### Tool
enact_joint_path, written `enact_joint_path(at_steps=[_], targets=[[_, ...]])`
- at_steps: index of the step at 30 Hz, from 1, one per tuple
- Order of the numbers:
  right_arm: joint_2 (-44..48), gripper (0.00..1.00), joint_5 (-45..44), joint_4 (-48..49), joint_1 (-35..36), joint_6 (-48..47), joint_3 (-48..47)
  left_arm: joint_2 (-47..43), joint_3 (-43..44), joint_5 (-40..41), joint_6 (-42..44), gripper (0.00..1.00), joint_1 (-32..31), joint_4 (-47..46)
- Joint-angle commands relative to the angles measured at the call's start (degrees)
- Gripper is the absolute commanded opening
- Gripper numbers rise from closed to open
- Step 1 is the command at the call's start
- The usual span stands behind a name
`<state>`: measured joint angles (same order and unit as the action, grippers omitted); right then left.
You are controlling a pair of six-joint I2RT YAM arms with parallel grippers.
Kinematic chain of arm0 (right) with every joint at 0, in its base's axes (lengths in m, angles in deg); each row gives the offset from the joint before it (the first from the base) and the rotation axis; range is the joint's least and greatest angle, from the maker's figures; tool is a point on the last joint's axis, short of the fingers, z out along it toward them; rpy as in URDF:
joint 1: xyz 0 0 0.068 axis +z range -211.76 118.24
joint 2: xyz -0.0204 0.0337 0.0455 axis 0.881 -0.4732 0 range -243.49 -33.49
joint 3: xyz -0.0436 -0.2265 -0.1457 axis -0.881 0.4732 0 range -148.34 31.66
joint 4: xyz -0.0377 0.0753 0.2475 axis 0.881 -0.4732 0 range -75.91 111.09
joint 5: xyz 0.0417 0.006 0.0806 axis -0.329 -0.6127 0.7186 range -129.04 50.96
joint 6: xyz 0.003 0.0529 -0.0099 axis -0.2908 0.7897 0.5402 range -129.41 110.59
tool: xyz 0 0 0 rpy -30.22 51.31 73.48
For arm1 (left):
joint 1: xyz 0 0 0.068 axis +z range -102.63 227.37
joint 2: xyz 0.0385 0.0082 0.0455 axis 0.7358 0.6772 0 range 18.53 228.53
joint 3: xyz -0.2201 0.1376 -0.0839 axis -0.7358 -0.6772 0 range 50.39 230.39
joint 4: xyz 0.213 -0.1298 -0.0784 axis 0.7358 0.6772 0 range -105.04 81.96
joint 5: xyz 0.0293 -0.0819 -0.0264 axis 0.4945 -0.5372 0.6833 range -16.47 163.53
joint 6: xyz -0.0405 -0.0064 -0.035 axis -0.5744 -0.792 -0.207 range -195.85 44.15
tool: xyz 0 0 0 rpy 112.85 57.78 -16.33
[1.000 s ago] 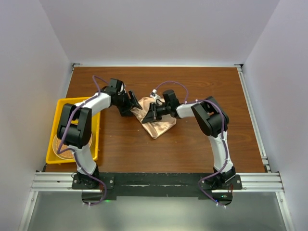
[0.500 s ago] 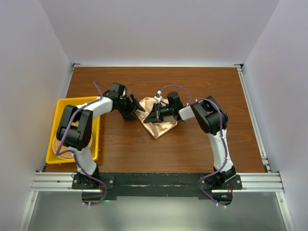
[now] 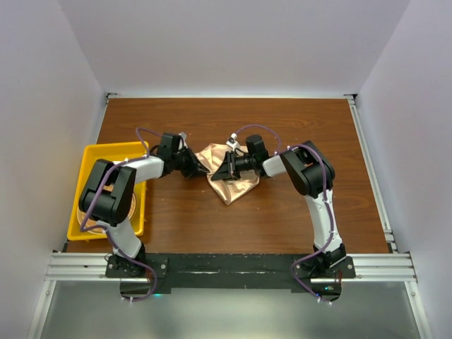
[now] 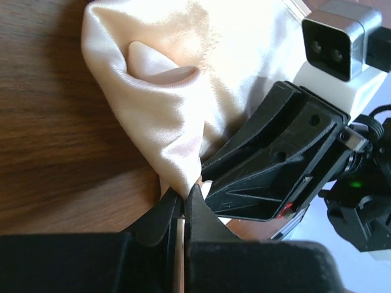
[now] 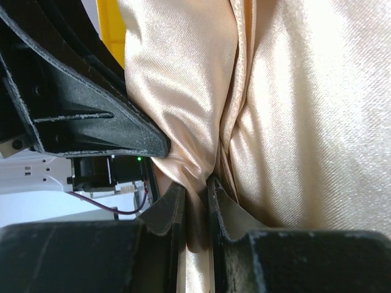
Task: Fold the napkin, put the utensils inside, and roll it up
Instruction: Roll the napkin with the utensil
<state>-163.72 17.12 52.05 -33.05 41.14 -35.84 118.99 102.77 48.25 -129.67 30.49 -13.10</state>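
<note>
Now left hand (image 4: pixel 185 196), spread wide moment ago, has clamped onto napkin (image 3: pixel 233 185) edge. Right hand (image 5: pixel 195 186) pinches fold just beside. Napkin lies bunched mid-tabletop (image 3: pixel 296 212); one edge gripped, likely ready for spreading; folding not begun.

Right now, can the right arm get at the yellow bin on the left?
Probably not. The right pincer is clamped on the napkin, and the left arm stretches across between it and the yellow bin at the far left.
</note>
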Motion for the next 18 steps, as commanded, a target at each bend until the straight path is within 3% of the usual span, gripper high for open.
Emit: enact_joint_path(at_steps=[1, 2, 5, 9, 10, 13, 16, 18], targets=[[-2.39, 0.00, -4.12, -11.70, -1.02, -5.18, 0.36, -3.52, -1.93, -5.74, 3.10, 0.00, 1.15, -18.01], [-2.22, 0.00, -4.39, -15.02, -1.37, -6.15, -0.60, -3.17, -1.76, -6.01, 3.63, 0.01, 1.50, -17.15], [-2.48, 0.00, -4.66, -18.74, -1.99, -8.62, -2.10, -2.73, 0.53, -1.81, 7.41, 0.28, 2.03, -6.55], [-2.83, 0.00, -4.83, -21.46, -2.60, -10.11, -3.42, -6.67, -0.87, 2.33, 10.48, 0.38, 2.56, -2.02], [-2.92, 0.00, -4.83, -22.43, -2.52, -10.29, -3.94, -7.38, -1.14, 1.90, 11.01, 0.37, 2.73, -2.20], [-3.10, 0.00, -4.92, -23.48, -2.52, -10.64, -5.09, -9.06, -2.98, -2.22, 11.11, 0.14, 2.91, -7.01], [-3.36, 0.00, -5.18, -25.50, -2.61, -11.78, -6.49, -8.36, -6.49, -10.04, 5.59, 0.01, 3.00, -21.58], [-3.45, 0.00, -5.10, -26.12, -2.52, -12.40, -6.85, -6.08, -8.51, -12.68, 0.59, 0.00, 3.00, -32.92]])
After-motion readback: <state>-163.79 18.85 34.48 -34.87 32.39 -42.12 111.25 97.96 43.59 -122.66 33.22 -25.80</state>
